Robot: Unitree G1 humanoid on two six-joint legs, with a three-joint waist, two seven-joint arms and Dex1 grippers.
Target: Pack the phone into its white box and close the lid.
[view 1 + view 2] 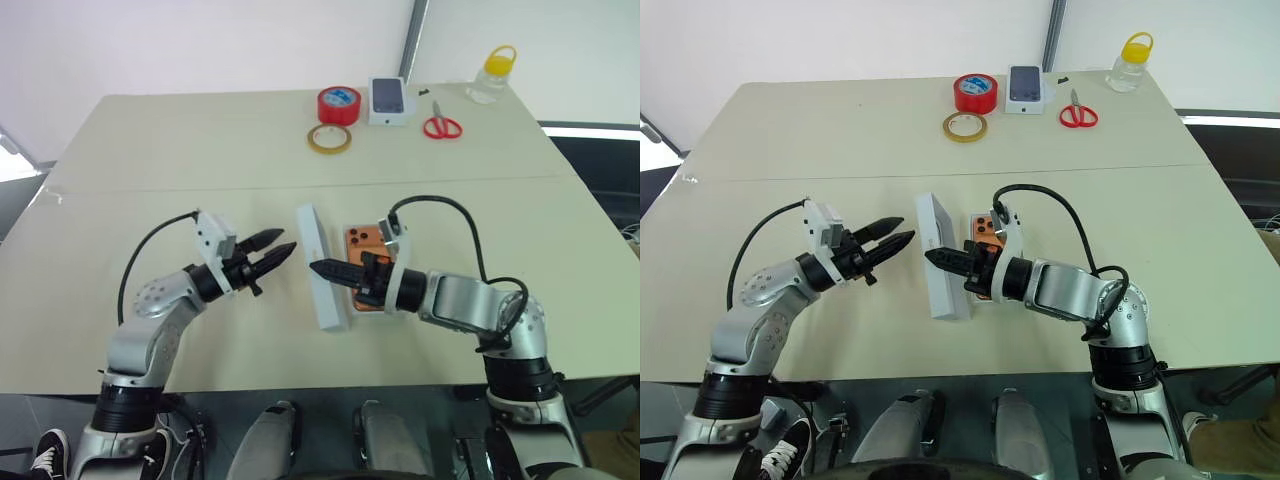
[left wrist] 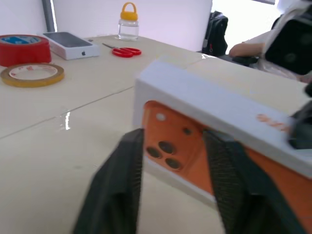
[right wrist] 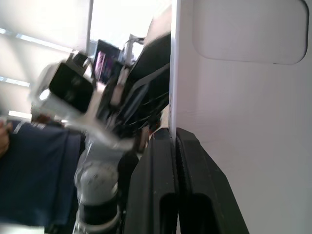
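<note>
The lid (image 1: 322, 270) is held on its long edge in the air above the table's middle. Its orange phone print (image 2: 195, 156) faces my left gripper and its plain white inner face (image 3: 243, 122) faces my right. My right gripper (image 1: 318, 268) is shut on the lid's upper rim, reaching in from the right. The orange phone (image 1: 360, 240) lies back up just right of the lid, partly under my right gripper. The white box is partly hidden by the phone and my arm. My left gripper (image 1: 284, 246) hovers open a short way left of the lid, not touching it.
Along the table's far side lie a red tape roll (image 1: 339, 104), a yellowish tape ring (image 1: 329, 138), a small white box picturing a dark phone (image 1: 390, 100), red scissors (image 1: 442, 126) and a yellow-capped bottle (image 1: 495, 75).
</note>
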